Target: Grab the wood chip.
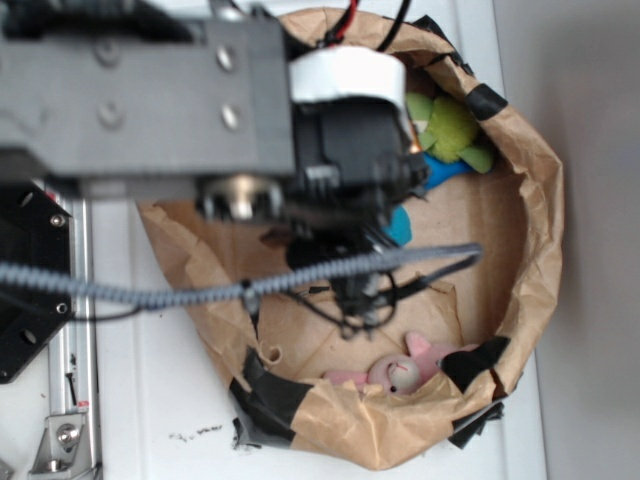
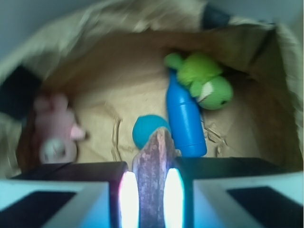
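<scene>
Wood chip: a flat, elongated dark brown piece of wood with streaky grain [image 2: 153, 175], splintery at its tip, standing up between the two finger pads.
Gripper: the black robot gripper [image 2: 152, 194] is pinched on the chip, one glowing pale pad [image 2: 128, 197] pressed to each flat side.
Container: a crumpled tan paper-and-cardboard bin [image 1: 535, 215] with a creased floor, its rim patched with black tape.
Blue ball: a smooth teal-blue round ball [image 2: 145, 130] on the floor beyond the chip's tip, just beside the bottle.
Bottle: a glossy blue plastic bottle [image 2: 185, 121] lying down, its neck towards the turtle.
Turtle: a fuzzy green plush turtle [image 2: 204, 80] in the far corner, touching the bottle.
Pig: a soft pink plush pig [image 2: 54, 130] against the opposite wall.
Wrist view only: the chip and the grip on it show plainly here.
Exterior view only: the grey arm and a coiled grey cable [image 1: 200, 290] cross over the bin and hide the chip; the white table [image 1: 150, 400] shows underneath.
</scene>
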Available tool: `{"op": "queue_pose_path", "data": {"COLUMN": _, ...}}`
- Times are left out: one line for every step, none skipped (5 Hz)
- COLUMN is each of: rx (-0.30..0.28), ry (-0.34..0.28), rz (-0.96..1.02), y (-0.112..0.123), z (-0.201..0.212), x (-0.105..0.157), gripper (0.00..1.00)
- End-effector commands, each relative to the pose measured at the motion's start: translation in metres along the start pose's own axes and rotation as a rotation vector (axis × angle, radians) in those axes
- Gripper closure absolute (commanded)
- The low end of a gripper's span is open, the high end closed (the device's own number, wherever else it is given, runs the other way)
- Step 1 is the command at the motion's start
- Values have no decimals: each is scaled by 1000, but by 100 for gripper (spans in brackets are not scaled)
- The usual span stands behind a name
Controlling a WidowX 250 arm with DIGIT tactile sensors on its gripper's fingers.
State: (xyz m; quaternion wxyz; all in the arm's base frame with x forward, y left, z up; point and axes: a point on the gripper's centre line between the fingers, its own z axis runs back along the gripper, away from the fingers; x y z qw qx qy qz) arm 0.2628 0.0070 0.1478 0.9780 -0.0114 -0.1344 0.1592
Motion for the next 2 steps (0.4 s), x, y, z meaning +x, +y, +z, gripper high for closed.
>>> {"op": "queue_pose_path", "data": {"rx": -11, "ry": -48, "rz": 24, "y": -3, "z": 0, "x": -7, "gripper": 100}}
{"op": "queue_pose_path", "data": {"rx": -23, "ry": -63, "rz": 28, "y": -3, "z": 1, "x": -8, "gripper": 100}}
